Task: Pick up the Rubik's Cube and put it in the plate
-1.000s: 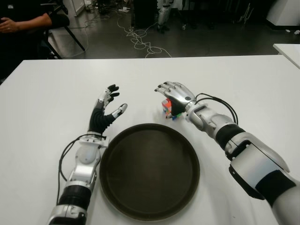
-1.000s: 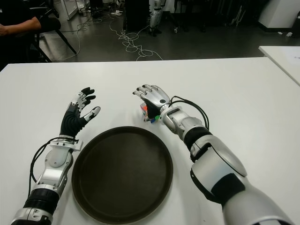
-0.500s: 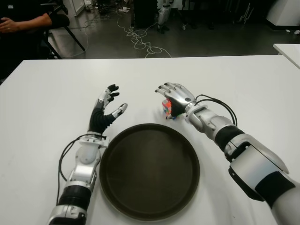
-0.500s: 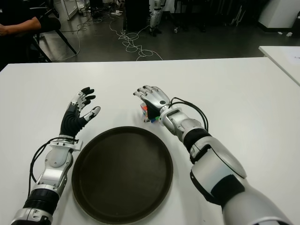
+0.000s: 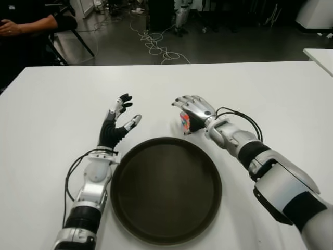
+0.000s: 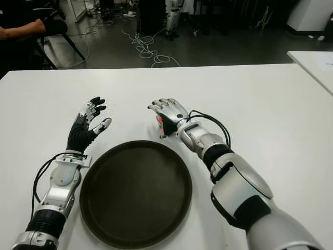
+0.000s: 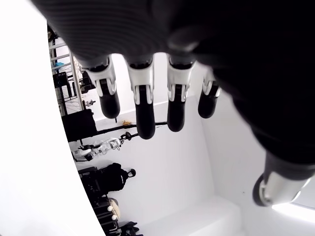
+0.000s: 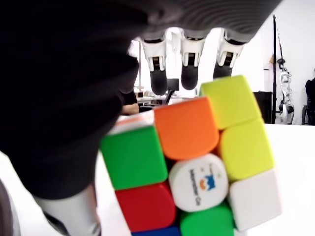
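Right wrist view is the useful one: three fingertips of my right hand arch over the top of the one Rubik's Cube, palm right behind it, thumb down at its side. So the fingers are still open, reaching out over the cube, but I honestly can't tell if they're actually touching it or just held over it. I also can't tell whether the cube sits on the table or has cleared it.

From the head cameras, the cube peeks out red and orange under that hand, just past the far rim of the single round dark plate, outside it. Nothing is in the plate.

My left hand shows to the left of the plate's far edge, palm up on end, four fingers and the thumb spread loose with nothing in them.

One white table under all of it. Past its far edge there's a tangle of cables on the dark floor and a person's arm in the corner.
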Robot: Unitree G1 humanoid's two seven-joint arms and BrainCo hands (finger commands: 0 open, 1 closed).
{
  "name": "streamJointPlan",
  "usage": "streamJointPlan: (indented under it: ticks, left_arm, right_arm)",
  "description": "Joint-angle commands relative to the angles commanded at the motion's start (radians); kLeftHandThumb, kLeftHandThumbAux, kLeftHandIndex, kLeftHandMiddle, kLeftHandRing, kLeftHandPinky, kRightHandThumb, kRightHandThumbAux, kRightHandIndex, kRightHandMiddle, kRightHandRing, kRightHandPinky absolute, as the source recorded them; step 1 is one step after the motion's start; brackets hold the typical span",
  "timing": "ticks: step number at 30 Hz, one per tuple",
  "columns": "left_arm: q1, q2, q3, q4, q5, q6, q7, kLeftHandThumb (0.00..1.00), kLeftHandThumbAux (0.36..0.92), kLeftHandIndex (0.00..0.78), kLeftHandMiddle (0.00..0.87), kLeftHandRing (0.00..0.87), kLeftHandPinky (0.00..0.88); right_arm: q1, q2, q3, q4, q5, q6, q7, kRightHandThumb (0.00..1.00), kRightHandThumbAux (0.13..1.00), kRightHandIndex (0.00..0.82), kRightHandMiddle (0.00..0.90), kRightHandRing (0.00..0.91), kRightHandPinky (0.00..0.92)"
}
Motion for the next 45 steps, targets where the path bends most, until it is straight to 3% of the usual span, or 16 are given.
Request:
streamJointPlan:
  ticks: [5,16,26,36,40,45]
  left_arm:
    - [-0.001,0.001,0.001,0.002,-0.003,-0.001,-0.003,0.057,0.593,0.101,0.174,0.142,0.072]
    - [-0.003,0.001,0.000,0.007,-0.004,-0.008,-0.004,0.066,0.594,0.101,0.159,0.148,0.102]
    - [0.002,0.005,0.000,-0.003,-0.004,-0.007,-0.009,0.054,0.590,0.097,0.154,0.143,0.098]
    - [0.014,0.005,-0.002,-0.031,0.005,0.014,-0.002,0.064,0.602,0.106,0.160,0.154,0.118]
    - [0.018,0.005,-0.003,-0.038,0.006,0.020,-0.003,0.064,0.590,0.105,0.158,0.139,0.069]
    - [0.017,0.008,-0.002,-0.034,0.006,0.020,-0.004,0.062,0.583,0.098,0.154,0.127,0.074]
  right_arm:
    - [0.000,0.003,0.008,0.003,-0.003,0.026,0.010,0.000,0.839,0.114,0.134,0.168,0.204]
    - [0.004,0.007,0.018,0.005,-0.009,0.071,-0.014,0.000,0.893,0.210,0.244,0.299,0.337]
    - [0.008,0.007,0.013,0.008,-0.002,0.082,-0.061,0.000,0.914,0.258,0.301,0.379,0.401]
    - [0.002,-0.004,0.000,0.010,0.010,0.082,-0.059,0.000,0.931,0.279,0.342,0.421,0.435]
    - [-0.001,-0.011,-0.003,0.011,0.013,0.078,-0.050,0.000,0.939,0.287,0.367,0.447,0.454]
    - [-0.010,-0.026,-0.008,0.009,0.015,0.071,-0.033,0.000,0.938,0.301,0.388,0.469,0.474]
